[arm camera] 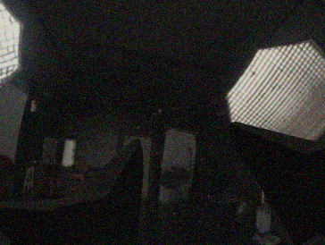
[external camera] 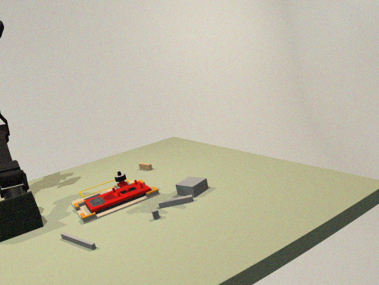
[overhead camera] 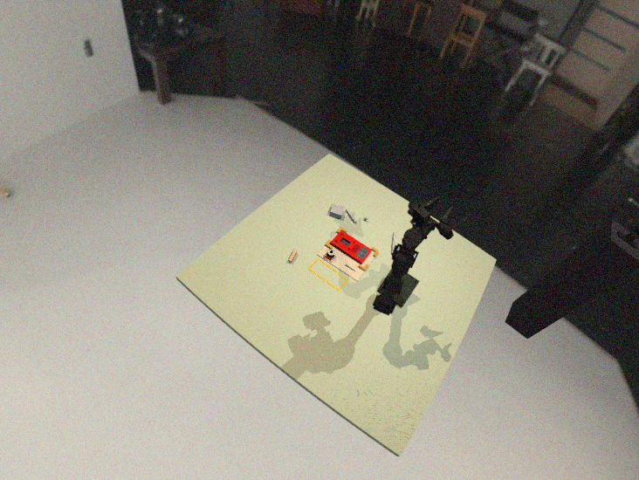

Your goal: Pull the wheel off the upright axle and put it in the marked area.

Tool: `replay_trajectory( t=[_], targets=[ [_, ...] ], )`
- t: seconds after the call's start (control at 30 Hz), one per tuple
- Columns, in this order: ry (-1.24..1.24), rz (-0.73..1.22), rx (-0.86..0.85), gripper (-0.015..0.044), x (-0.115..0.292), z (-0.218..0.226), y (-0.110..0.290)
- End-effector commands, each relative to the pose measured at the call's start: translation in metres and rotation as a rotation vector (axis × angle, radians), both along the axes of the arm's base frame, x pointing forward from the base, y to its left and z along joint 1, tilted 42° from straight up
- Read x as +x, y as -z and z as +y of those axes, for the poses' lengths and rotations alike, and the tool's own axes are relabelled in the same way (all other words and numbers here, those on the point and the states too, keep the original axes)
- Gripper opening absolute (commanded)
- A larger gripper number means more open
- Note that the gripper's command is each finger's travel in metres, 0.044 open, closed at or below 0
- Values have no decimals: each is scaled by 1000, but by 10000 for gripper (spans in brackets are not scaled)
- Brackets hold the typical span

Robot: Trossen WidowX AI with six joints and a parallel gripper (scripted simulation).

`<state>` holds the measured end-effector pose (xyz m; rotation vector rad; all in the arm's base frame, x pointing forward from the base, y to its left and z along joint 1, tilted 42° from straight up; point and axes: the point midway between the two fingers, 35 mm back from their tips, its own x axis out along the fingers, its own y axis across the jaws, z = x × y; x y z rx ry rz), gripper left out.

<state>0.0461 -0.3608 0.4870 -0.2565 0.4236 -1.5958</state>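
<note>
The small black wheel (overhead camera: pixel 329 254) (external camera: pixel 120 176) sits on the upright axle at one end of the red fixture (overhead camera: pixel 351 246) (external camera: pixel 117 196), which rests on a beige board. The marked area is a yellow outline (overhead camera: pixel 323 278) (external camera: pixel 96 186) on the table right beside the wheel. My arm stands upright over its base (external camera: pixel 15 211). My gripper (overhead camera: pixel 437 205) (arm camera: pixel 187 137) is high up, pointing away from the fixture toward the dark room, well apart from the wheel. Its fingers stand apart with nothing between them. The wrist view shows only the dark room.
On the green table (overhead camera: pixel 248 289) lie a grey block (overhead camera: pixel 336 209) (external camera: pixel 192 185), a grey bar (external camera: pixel 175 201), a small grey cube (external camera: pixel 155 214), another grey bar (external camera: pixel 77 241) (overhead camera: pixel 393 241) and a tan block (overhead camera: pixel 292 256) (external camera: pixel 145 166).
</note>
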Motion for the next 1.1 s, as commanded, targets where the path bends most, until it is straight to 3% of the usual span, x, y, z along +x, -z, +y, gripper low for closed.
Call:
replay_trajectory(
  t=[0.0,0.3,0.57,0.83,1.07],
  targets=[
    [-116,18,99,300,35,-11,30],
    [-404,62,346,300,124,-12,103],
    [-636,113,564,300,196,14,166],
    [-807,152,754,300,249,59,217],
    [-884,187,891,300,272,91,251]
  ],
)
